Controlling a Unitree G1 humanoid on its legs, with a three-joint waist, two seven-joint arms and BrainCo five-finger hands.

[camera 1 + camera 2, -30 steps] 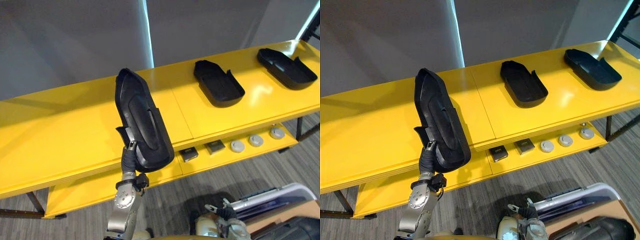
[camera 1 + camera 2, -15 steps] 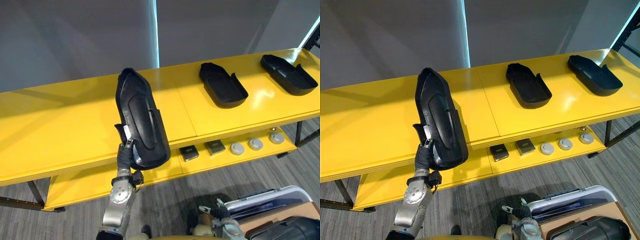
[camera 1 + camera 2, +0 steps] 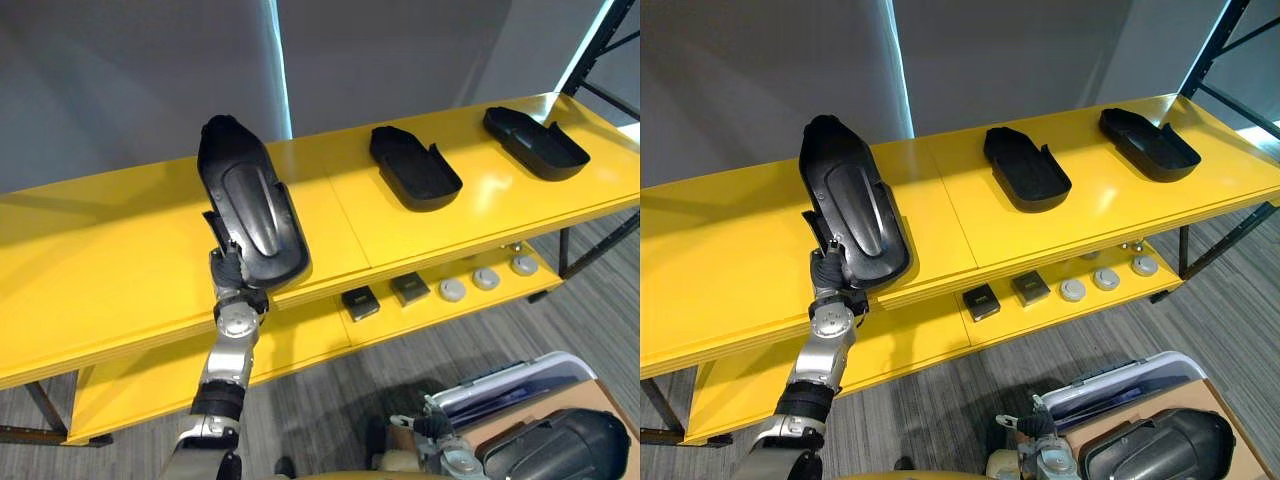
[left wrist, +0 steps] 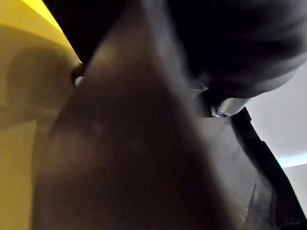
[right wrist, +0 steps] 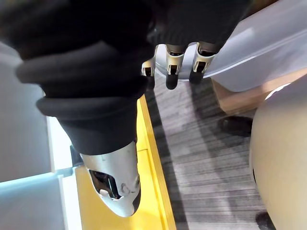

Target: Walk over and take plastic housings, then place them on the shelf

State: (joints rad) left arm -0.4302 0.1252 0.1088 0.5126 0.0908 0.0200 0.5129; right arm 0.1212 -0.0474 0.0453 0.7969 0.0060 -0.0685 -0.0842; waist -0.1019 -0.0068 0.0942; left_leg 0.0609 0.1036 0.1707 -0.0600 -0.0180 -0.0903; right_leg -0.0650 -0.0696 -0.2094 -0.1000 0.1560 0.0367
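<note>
Nearest me, my right hand (image 5: 173, 62) hangs low beside a pale bin (image 3: 510, 385), fingers slack and holding nothing. My left hand (image 3: 828, 272) is stretched forward and clamped on the near end of a black housing (image 3: 248, 205). The housing is tilted, with its far end raised and its open, hollow side toward me. 1 second ago its near end hung out in front of the top shelf (image 3: 100, 270). Now nearly all of it is over the yellow surface, with the near end at the front edge. My view has shifted too. On the lower shelf (image 3: 130, 385) lie 2 dark square parts (image 3: 355, 302) and 3 round grey parts (image 3: 452, 289). Farther along the top shelf, 2 other housings (image 3: 414, 167) lie open side up, well apart.
</note>
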